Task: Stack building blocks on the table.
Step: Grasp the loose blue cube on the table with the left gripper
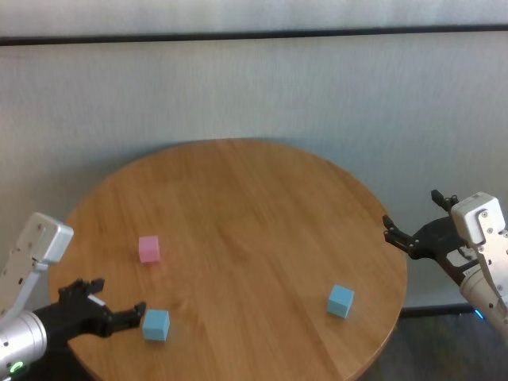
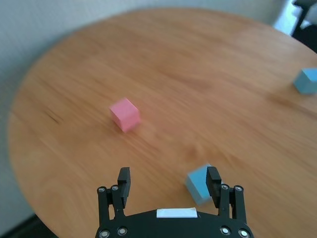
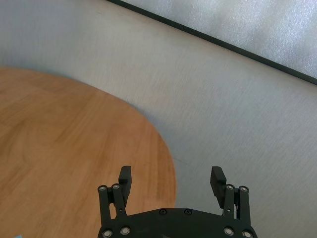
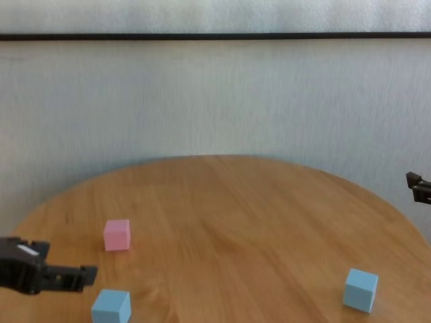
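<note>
Three cubes lie apart on the round wooden table (image 1: pixel 254 198). The pink cube (image 1: pixel 148 248) is at the left. One light blue cube (image 1: pixel 155 325) is near the front left edge and the other light blue cube (image 1: pixel 340 301) is at the front right. My left gripper (image 1: pixel 119 300) is open and low over the table, just left of the near blue cube. In the left wrist view that cube (image 2: pixel 198 181) sits at the inner side of one fingertip (image 2: pixel 213 179), off-centre between the jaws. My right gripper (image 1: pixel 418 216) is open and empty, off the table's right edge.
A grey wall (image 1: pixel 254 87) with a dark stripe runs behind the table. The right wrist view shows the table's curved edge (image 3: pixel 163 144) under the right gripper (image 3: pixel 171 178), with the grey wall beyond.
</note>
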`<act>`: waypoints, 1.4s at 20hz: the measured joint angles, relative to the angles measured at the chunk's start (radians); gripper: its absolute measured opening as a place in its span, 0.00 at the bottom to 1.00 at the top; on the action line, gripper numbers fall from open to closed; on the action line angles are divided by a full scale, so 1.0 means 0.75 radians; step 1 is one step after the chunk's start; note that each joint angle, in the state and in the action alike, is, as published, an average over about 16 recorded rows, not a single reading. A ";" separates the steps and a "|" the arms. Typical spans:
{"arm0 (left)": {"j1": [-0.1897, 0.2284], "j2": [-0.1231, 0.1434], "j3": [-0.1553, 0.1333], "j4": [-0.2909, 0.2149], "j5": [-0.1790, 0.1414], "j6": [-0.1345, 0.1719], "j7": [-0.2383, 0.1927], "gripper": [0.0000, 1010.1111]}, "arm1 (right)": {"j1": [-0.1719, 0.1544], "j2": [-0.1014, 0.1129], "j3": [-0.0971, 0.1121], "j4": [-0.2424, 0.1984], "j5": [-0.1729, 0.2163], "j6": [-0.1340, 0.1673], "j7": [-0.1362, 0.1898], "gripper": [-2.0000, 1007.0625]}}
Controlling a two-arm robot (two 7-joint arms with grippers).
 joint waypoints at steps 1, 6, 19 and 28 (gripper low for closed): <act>0.005 0.003 -0.005 -0.012 -0.006 0.016 -0.005 0.99 | 0.000 0.000 0.000 0.000 0.000 0.000 0.000 1.00; 0.016 0.007 -0.018 -0.065 -0.026 0.100 -0.022 0.99 | 0.000 0.000 0.000 0.000 0.000 0.000 0.000 1.00; -0.032 -0.057 0.018 -0.166 0.036 0.345 0.062 0.99 | 0.000 0.000 0.000 0.000 0.000 0.000 0.000 1.00; -0.074 -0.119 0.040 -0.187 0.095 0.503 0.141 0.99 | 0.000 0.000 0.000 0.000 0.000 0.000 0.000 1.00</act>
